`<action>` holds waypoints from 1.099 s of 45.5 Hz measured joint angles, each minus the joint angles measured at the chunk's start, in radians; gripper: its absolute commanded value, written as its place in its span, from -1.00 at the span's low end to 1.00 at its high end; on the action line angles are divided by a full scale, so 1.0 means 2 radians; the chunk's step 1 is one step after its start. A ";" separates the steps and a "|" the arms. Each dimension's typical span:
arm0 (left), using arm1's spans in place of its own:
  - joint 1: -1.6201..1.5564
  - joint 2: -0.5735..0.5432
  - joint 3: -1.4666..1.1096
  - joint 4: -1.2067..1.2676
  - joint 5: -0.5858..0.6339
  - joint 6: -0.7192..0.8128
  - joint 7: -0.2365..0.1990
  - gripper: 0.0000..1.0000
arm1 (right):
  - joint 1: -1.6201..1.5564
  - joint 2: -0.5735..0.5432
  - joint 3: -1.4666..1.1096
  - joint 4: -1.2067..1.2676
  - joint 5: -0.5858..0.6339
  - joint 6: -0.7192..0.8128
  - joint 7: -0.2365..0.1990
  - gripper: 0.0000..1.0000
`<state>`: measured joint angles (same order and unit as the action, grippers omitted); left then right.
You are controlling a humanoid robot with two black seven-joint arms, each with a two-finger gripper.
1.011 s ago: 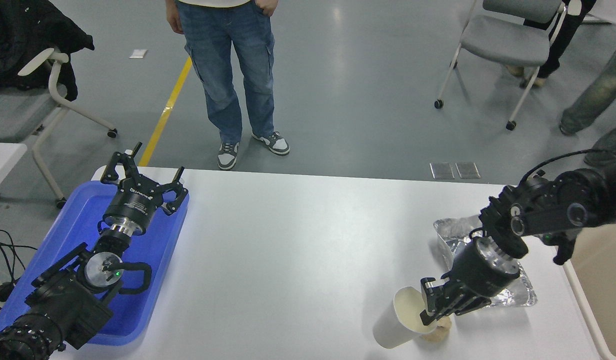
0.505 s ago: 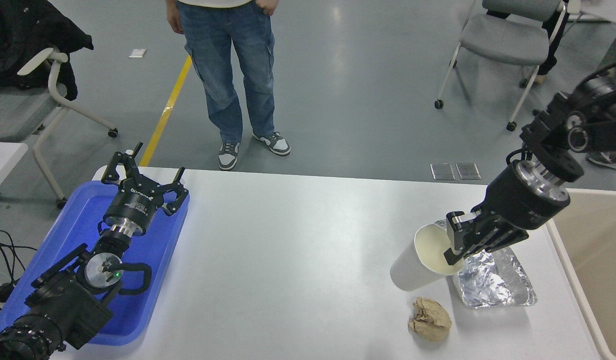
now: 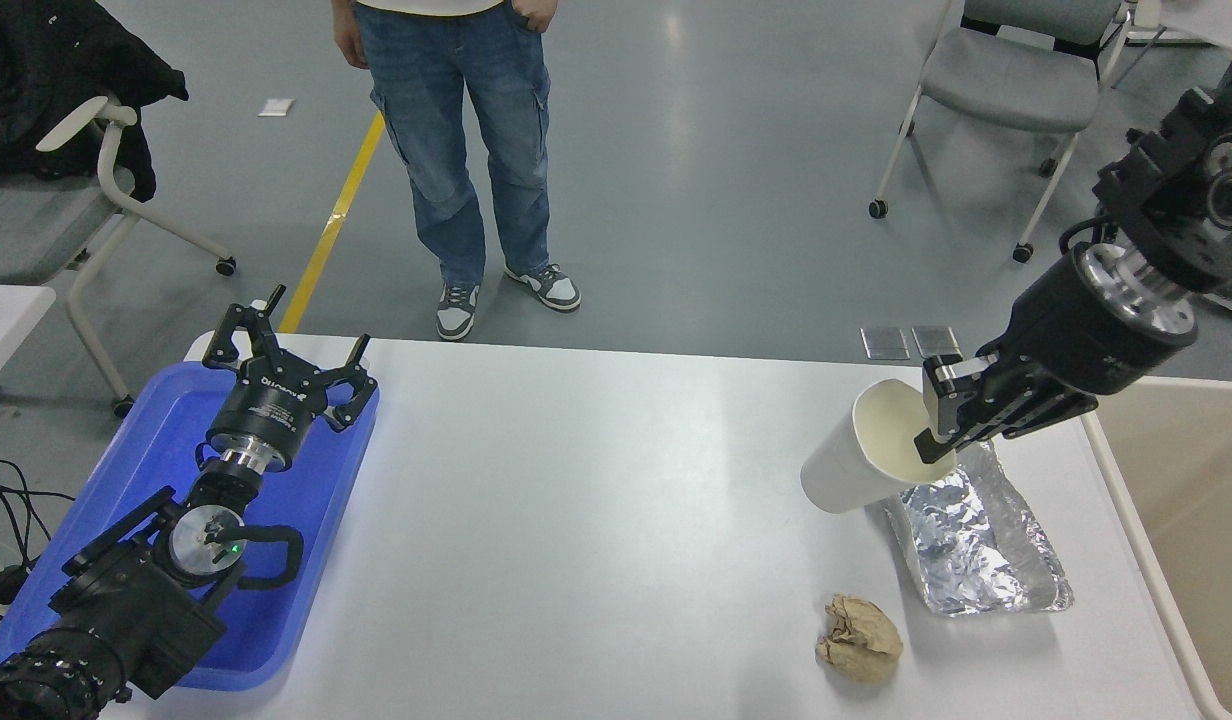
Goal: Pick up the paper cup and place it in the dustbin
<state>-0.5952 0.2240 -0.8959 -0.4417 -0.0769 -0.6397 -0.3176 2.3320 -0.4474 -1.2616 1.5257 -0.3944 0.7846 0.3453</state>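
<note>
My right gripper [image 3: 941,425] is shut on the rim of the white paper cup [image 3: 856,462] and holds it in the air, tilted with its cream inside facing the camera, above the table's right part. The beige dustbin [image 3: 1191,500] with its pale rim stands off the table's right edge, to the right of the cup. My left arm is parked at the lower left, its gripper [image 3: 281,352] open over the blue tray [image 3: 161,440].
A crinkled silver foil tray [image 3: 976,545] lies on the table just below the cup. A crumpled brown paper ball [image 3: 860,638] lies near the front edge. A person in jeans [image 3: 456,130] stands at the far side. A grey chair [image 3: 1006,80] stands at the back right.
My right gripper has lifted the cup off the table near the front edge and carried it up and to the right. The brown paper ball it hid now shows.
</note>
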 measured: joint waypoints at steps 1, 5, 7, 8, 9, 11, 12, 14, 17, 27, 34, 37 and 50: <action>0.000 0.000 0.000 0.000 0.000 0.000 0.000 1.00 | 0.001 -0.001 0.000 0.000 0.000 0.000 0.000 -1.00; 0.000 0.000 0.000 0.000 0.000 0.000 0.000 1.00 | 0.004 -0.009 -0.004 0.000 -0.001 0.000 -0.001 -1.00; 0.000 0.000 0.000 0.000 0.000 0.000 0.000 1.00 | 0.004 -0.013 -0.009 -0.001 -0.002 0.000 -0.001 -1.00; 0.000 0.000 0.000 0.000 0.000 0.000 0.000 1.00 | 0.004 -0.015 -0.012 -0.002 -0.002 0.000 -0.001 -1.00; 0.000 0.000 0.000 0.000 0.000 0.000 0.000 1.00 | 0.005 -0.017 -0.016 -0.003 -0.003 0.000 -0.001 -1.00; 0.000 0.000 0.000 0.000 0.000 0.000 0.000 1.00 | 0.005 -0.021 -0.023 -0.004 -0.003 0.000 -0.001 -1.00; 0.000 0.000 0.000 0.000 0.000 0.000 0.000 1.00 | 0.005 -0.025 -0.029 -0.006 -0.003 0.000 -0.001 -1.00; 0.000 0.000 0.000 0.000 0.000 0.000 0.000 1.00 | 0.005 -0.031 -0.039 -0.009 -0.004 0.000 -0.001 -1.00; 0.000 0.000 0.000 0.000 0.000 0.000 0.000 1.00 | 0.004 -0.038 -0.054 -0.014 -0.004 0.000 -0.001 -1.00; 0.000 0.000 0.000 0.000 0.000 0.000 0.000 1.00 | -0.015 -0.061 -0.115 -0.052 -0.005 0.000 -0.001 -1.00; 0.000 0.000 0.000 0.000 0.000 0.000 0.000 1.00 | -0.042 -0.095 -0.136 -0.092 -0.004 0.000 -0.002 -1.00; 0.000 0.000 0.000 0.000 0.000 0.000 0.000 1.00 | -0.053 -0.113 -0.140 -0.111 -0.004 0.000 -0.001 -1.00; 0.000 0.000 0.000 0.000 0.000 0.000 0.000 1.00 | -0.120 -0.170 -0.146 -0.205 -0.005 0.000 -0.001 -1.00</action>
<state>-0.5948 0.2240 -0.8960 -0.4418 -0.0766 -0.6397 -0.3175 2.0924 -0.7873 -1.5531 1.1165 -0.4053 0.7855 0.3427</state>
